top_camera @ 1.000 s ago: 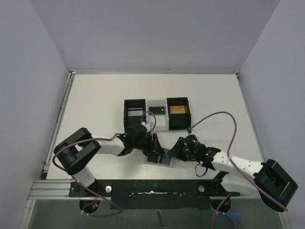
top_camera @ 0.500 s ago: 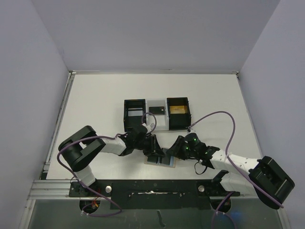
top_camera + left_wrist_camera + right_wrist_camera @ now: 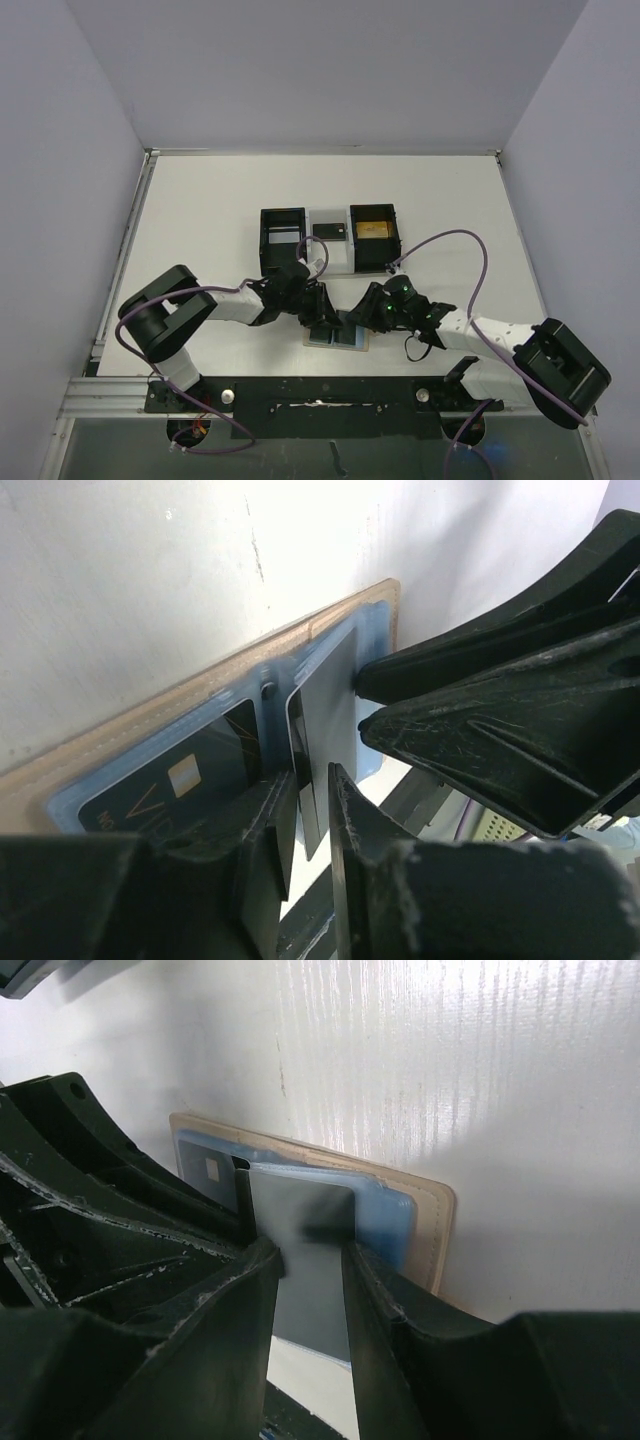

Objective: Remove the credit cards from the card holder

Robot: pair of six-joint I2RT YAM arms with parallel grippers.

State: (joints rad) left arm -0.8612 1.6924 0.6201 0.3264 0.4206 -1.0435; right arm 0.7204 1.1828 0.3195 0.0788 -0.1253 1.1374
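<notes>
The card holder (image 3: pixel 357 342) lies open near the table's front edge, tan (image 3: pixel 120 735) outside with blue-grey panels (image 3: pixel 385 1210) inside. One panel holds a dark credit card (image 3: pixel 190 775) with a gold chip. A grey credit card (image 3: pixel 305 1280) sticks partly out of the other panel. My left gripper (image 3: pixel 312 785) is open by a narrow gap, its jaws straddling that grey card's edge (image 3: pixel 305 810). My right gripper (image 3: pixel 310 1250) is part open, both fingertips down on the same panel, the grey card running under them. Both grippers meet over the holder: left gripper (image 3: pixel 322 322), right gripper (image 3: pixel 362 320).
A three-compartment tray (image 3: pixel 282 240) stands behind the holder at mid-table. A gold card (image 3: pixel 373 230) lies in its right compartment and a dark card (image 3: pixel 329 229) in the middle one. A purple cable (image 3: pixel 470 255) loops above the right arm. The table's front rail (image 3: pixel 320 400) is close.
My left gripper's jaws have narrowed steadily around the grey card's edge. The right arm has crept slightly left toward the holder. The holder has stayed put.
</notes>
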